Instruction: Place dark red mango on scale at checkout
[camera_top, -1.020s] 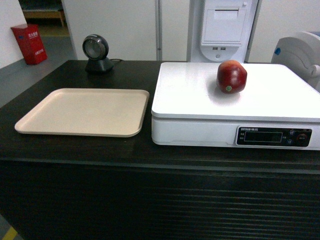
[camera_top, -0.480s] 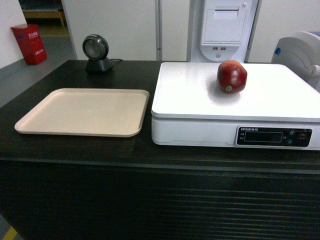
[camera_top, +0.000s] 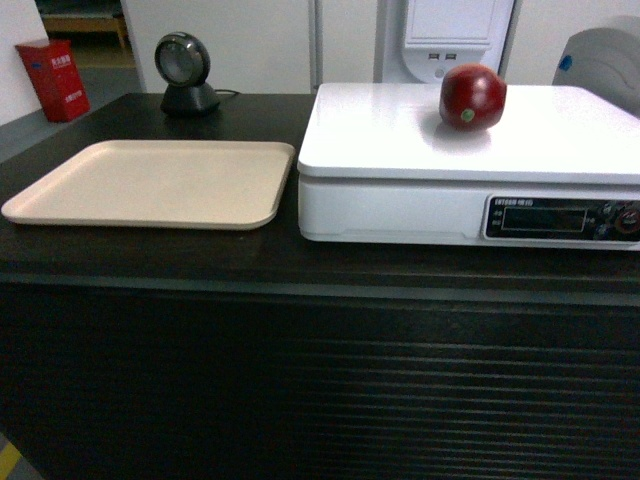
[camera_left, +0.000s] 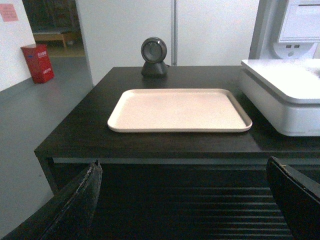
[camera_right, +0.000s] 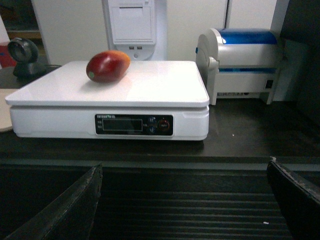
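Hanging back short of the slatted front of the checkout surface (camera_top: 300, 400), both tools spread wide and empty: left tool (camera_left: 185, 200) facing the beige tray (camera_left: 179, 110), right tool (camera_right: 185, 200) squared to the scale (camera_right: 110, 95). Resting beyond, alone on the scale's white platform near its middle, the dark red mango (camera_right: 107, 66), long axis running left to right, sticker end left. Nearer the right tool, well apart from both. Plenty of bare platform on every side; task judged done. Farther back, a scanner (camera_top: 183, 72) and a blue-topped machine (camera_right: 240, 62).
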